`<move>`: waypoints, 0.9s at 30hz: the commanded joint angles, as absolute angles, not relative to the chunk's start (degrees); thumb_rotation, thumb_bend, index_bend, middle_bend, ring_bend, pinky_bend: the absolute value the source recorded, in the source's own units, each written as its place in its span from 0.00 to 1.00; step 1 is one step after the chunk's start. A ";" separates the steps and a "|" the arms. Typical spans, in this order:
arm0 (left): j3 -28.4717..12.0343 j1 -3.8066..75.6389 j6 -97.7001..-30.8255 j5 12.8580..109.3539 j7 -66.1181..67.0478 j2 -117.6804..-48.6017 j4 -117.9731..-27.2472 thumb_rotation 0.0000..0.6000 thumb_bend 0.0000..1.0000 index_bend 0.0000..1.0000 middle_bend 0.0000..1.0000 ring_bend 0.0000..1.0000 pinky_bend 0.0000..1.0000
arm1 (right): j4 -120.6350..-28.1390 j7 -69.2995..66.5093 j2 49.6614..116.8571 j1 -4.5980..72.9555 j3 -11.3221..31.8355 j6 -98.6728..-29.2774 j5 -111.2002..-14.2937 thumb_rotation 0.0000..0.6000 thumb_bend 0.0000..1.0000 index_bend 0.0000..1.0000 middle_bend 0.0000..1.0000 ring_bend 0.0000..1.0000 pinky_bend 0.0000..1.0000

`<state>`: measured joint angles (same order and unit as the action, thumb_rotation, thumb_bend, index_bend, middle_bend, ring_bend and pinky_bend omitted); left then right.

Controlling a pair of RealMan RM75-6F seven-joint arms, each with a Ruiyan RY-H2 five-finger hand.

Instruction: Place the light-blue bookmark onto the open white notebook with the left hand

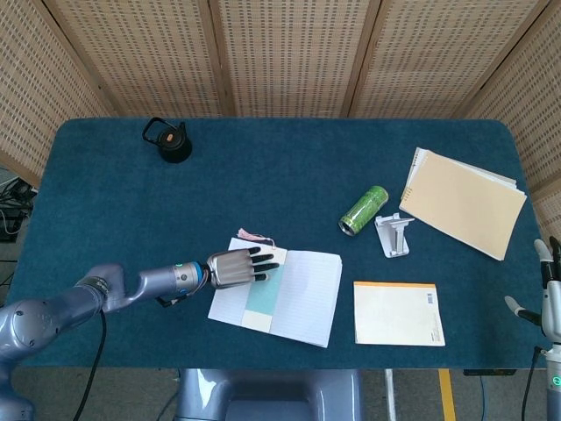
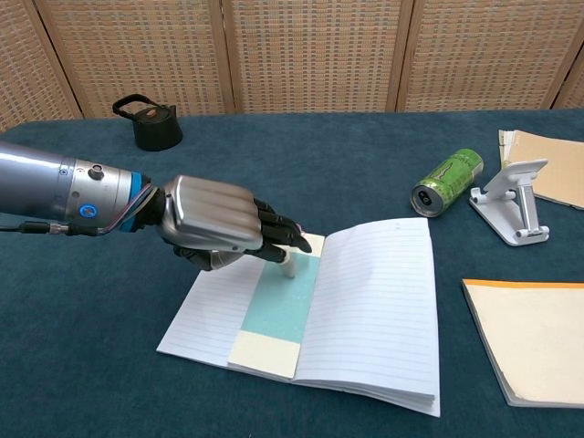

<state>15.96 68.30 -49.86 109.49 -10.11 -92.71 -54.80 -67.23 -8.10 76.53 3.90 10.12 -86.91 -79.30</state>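
the left hand (image 2: 214, 224) covers the bookmark's (image 2: 271, 306) far end on the notebook (image 2: 374, 301); grip cannot be determined. right hand (image 1: 548, 294), frame-cropped, fingers apart, holds nothing.

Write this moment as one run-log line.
left hand: over notebook, fingertip on bookmark | bookmark: on left page | right hand: idle, open

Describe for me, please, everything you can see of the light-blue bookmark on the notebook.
The light-blue bookmark is a long flat strip, seemingly card, pale teal along most of its length with a cream band at its near end. It lies flat on the left page of the open white notebook, close beside the centre fold and roughly parallel to it. Its far end is covered by the left hand, one of whose fingertips rests on it. In the head view a pink tassel lies just beyond the notebook's top edge.
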 commanded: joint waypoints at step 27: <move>6.70 55.61 -62.11 95.41 -2.86 -85.99 -67.01 1.00 0.54 0.01 0.00 0.00 0.02 | -68.62 -8.30 75.93 3.84 9.69 -87.65 -80.49 1.00 0.10 0.02 0.00 0.00 0.00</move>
<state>8.35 59.07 -60.44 99.04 -7.26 -87.72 -63.20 -68.53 -8.35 75.98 3.84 9.74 -87.60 -80.41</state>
